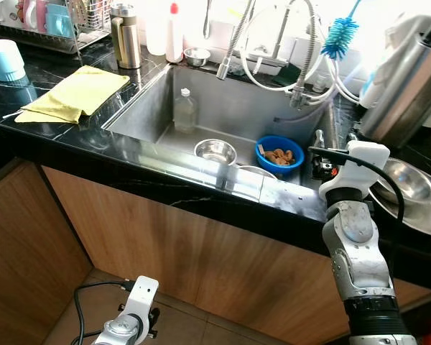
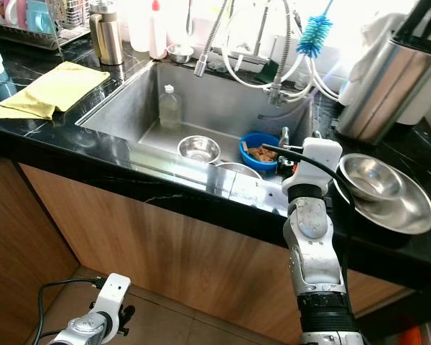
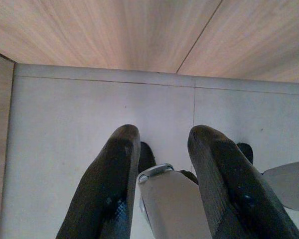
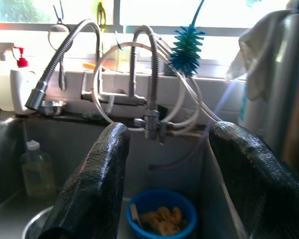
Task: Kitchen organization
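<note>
A steel sink (image 1: 145, 97) is set in the black counter. In it lie a blue bowl (image 1: 279, 155) of brown food scraps, a steel bowl (image 1: 215, 152), a second steel rim (image 1: 255, 172) at the front and an upright clear bottle (image 1: 184, 109). My right arm (image 1: 348, 180) is raised at the sink's front right corner. My right gripper (image 4: 169, 184) is open, above and short of the blue bowl (image 4: 160, 219), holding nothing. My left arm (image 1: 133, 316) hangs low by the cabinet. My left gripper (image 3: 164, 137) is open over the floor.
Nested steel bowls (image 1: 411, 192) and a tall steel vessel (image 1: 406, 86) stand on the counter right of the sink. A yellow cloth (image 1: 79, 93), a steel flask (image 1: 126, 36), a dish rack (image 1: 50, 21) and a pale blue cup (image 1: 3, 59) are to the left. Faucet hoses (image 1: 273, 43) and a blue brush (image 1: 340, 36) hang behind.
</note>
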Available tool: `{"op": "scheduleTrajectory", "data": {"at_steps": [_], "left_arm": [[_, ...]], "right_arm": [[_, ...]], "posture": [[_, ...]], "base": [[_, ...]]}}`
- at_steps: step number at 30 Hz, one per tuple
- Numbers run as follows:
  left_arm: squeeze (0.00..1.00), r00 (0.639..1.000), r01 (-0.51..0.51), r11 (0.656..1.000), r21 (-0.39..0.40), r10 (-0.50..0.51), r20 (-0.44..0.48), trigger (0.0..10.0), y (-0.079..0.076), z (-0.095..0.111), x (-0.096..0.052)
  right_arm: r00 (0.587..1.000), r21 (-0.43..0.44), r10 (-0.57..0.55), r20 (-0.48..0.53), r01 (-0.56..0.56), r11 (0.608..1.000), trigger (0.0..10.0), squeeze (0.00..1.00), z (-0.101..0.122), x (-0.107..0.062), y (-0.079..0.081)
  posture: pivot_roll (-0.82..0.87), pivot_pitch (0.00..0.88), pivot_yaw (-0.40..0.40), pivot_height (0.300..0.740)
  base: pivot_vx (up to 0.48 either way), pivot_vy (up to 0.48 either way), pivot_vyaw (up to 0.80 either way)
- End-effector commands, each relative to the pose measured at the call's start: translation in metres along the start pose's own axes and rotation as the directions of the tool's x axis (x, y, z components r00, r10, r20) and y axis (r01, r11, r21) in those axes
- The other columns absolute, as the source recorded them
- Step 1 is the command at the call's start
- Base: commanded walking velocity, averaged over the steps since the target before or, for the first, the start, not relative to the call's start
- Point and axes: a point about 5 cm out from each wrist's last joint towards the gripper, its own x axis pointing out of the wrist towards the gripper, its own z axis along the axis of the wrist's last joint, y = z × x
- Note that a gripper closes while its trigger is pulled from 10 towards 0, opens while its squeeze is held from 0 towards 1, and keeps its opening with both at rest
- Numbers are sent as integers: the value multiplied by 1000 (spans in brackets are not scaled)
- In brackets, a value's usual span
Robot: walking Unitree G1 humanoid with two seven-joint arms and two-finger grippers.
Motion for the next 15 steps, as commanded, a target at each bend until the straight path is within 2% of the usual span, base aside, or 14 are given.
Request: {"op": "scheduleTrajectory", "data": {"at_steps": [1,15], "left_arm": [[0,1000,2,1000,-10,-2,2,10000,-3,-1,0],[0,1000,2,1000,-12,-2,2,10000,-3,-2,0]], "right_arm": [[1000,-11,-21,10,21,1000,10000,0,4,2,-5],[1000,-13,-16,8,16,1000,10000,0,4,2,-4]], "posture": [[236,42,-139,711],[236,40,-140,711]], "base": [[300,0,0],[303,0,0]]}}
